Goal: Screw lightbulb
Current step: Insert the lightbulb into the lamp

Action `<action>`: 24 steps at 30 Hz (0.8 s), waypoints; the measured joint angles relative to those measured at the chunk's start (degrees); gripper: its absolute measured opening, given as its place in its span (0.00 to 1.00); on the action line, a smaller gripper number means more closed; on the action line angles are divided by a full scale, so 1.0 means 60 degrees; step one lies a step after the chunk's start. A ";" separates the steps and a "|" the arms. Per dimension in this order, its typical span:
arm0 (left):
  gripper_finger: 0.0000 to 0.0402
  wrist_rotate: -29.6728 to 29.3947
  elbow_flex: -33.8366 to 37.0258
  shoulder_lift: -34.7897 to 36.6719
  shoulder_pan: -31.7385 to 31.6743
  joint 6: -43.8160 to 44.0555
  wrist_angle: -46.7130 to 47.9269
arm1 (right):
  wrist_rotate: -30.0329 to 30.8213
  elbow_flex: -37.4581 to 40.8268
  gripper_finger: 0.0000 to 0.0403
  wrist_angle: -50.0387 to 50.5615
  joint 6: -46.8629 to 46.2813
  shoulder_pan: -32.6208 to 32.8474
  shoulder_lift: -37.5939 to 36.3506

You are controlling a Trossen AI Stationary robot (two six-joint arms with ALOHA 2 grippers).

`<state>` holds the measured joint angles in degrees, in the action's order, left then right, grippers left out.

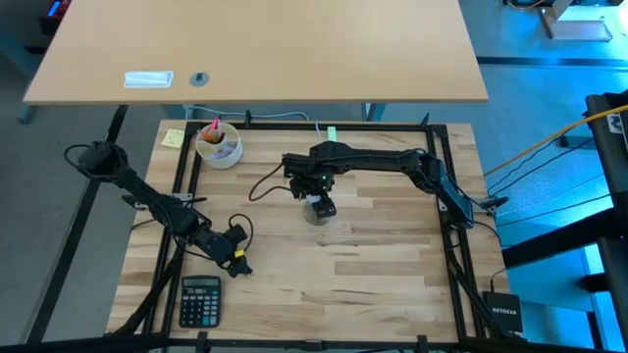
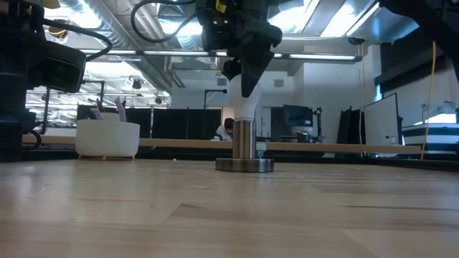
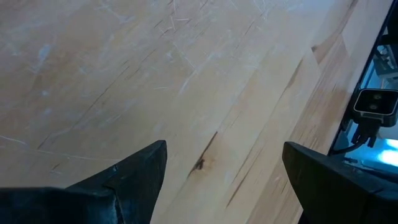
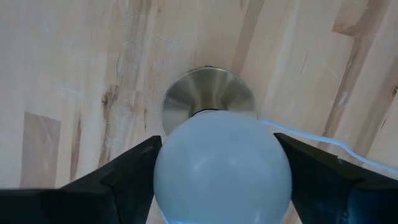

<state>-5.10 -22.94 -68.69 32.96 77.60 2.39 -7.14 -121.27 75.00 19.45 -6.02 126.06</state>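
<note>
Lightbulb (image 4: 222, 167) sits upright in socket (image 2: 244, 152) mid-table; right gripper (image 4: 221, 171) over it, fingers flanking the globe, prob. touching but grip unclear; how far it's threaded can't be told, so turns likely remain; left gripper (image 3: 224, 171) near calculator (image 1: 200, 300), jaws apart, empty.

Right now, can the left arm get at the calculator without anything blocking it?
Probably yes. The left pincer hangs open over bare wood, with the calculator lying close by on the table and nothing between them. The right pincer is off at the lightbulb, clear of that path.
</note>
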 joint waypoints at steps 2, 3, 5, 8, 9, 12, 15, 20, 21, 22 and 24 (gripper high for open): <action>0.77 0.0000 0.0000 0.0000 -0.0001 -0.0004 0.0001 | 0.0013 0.0000 0.74 -0.0031 -0.0284 0.0000 0.0000; 0.77 0.0000 0.0000 0.0000 -0.0001 -0.0009 0.0006 | 0.0037 0.0000 0.73 -0.0042 -0.0470 0.0000 0.0000; 0.77 -0.0004 0.0000 0.0000 -0.0001 -0.0090 0.0015 | 0.0208 0.0000 0.71 -0.0085 -0.0813 0.0000 -0.0004; 0.77 -0.0004 0.0000 0.0000 0.0001 -0.0240 0.0031 | 0.0358 0.0000 0.71 -0.0093 -0.1453 0.0000 -0.0004; 0.77 -0.0004 0.0000 0.0000 -0.0001 -0.0262 0.0045 | 0.0409 0.0000 0.72 -0.0090 -0.1704 0.0000 -0.0004; 0.77 -0.0004 0.0000 0.0000 -0.0001 -0.0336 0.0094 | 0.0624 0.0000 0.73 -0.0070 -0.2563 0.0006 -0.0004; 0.77 -0.0004 0.0000 0.0000 0.0002 -0.0465 0.0091 | 0.0773 0.0000 0.74 -0.0065 -0.3476 0.0007 -0.0004; 0.77 -0.0007 0.0000 0.0000 0.0002 -0.0658 0.0091 | 0.0874 0.0000 0.74 -0.0067 -0.4942 0.0007 -0.0004; 0.77 -0.0007 0.0000 0.0000 0.0002 -0.0718 0.0091 | 0.0874 0.0000 0.74 -0.0066 -0.5257 0.0007 -0.0004; 0.77 -0.0007 0.0000 0.0000 -0.0001 -0.0759 0.0095 | 0.0879 0.0000 0.74 -0.0072 -0.5569 0.0007 -0.0004; 0.77 -0.0007 0.0000 0.0000 0.0001 -0.0808 0.0092 | 0.0976 0.0000 0.74 -0.0068 -0.6247 0.0007 -0.0005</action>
<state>-5.15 -22.94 -68.69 32.96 72.76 2.94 -1.28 -121.27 74.59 -18.03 -5.98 126.03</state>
